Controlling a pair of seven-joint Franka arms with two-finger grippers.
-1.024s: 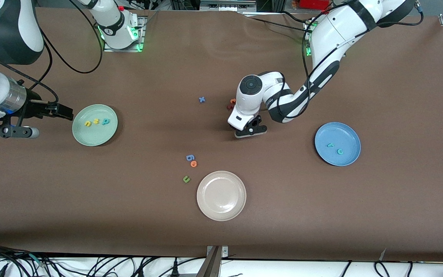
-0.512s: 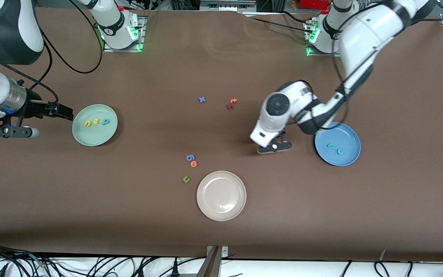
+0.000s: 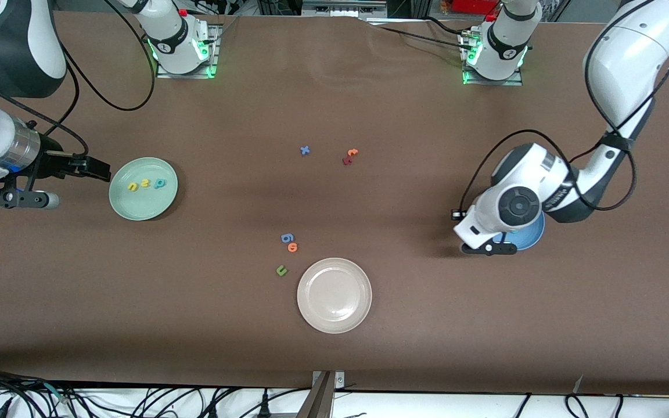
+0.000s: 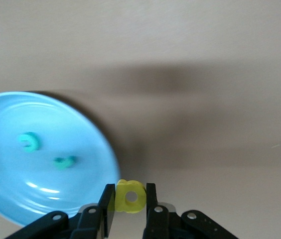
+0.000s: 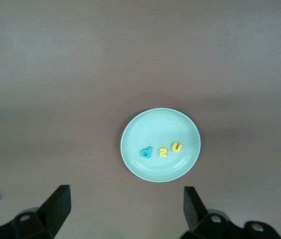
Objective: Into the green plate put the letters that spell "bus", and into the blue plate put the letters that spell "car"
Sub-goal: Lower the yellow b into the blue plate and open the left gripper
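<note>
**A:** Where is the yellow "a" (image 4: 130, 196) right now?

**B:** Pinched between the two fingers of the left gripper (image 4: 130, 200), which is up in the air by the rim of the blue plate (image 4: 11, 209). In the wrist view the letter sits just outside the rim, not yet over the plate's floor. The teal "c" (image 4: 29, 142) and teal "r" (image 4: 64, 162) already lie inside, near each other but apart.

**A:** How would you expect it to handle?

**B:** My guess is very light, soft foam. It may squash a bit under the pads and could cling to one finger on release. The outer edges are the sensible place to hold it, and the jaws appear to clamp it that way, leaving the hole visible.

**A:** And the other word?

**B:** The yellow "u" (image 5: 177, 147), yellow "s" (image 5: 162, 151) and teal "b" (image 5: 146, 152) lie in a row in the green plate (image 5: 135, 129), toward the right arm's end of the table. That half looks finished.

**A:** The right arm?

**B:** It waits. The right gripper (image 5: 125, 209) hangs beside the green plate, jaws spread wide and empty.

**A:** Anything else around?

**B:** The beige-white plate (image 3: 311, 313) sits nearer the front camera, with the dark green "u" (image 3: 281, 270) and orange "o" (image 3: 292, 247) just beside it.
</note>
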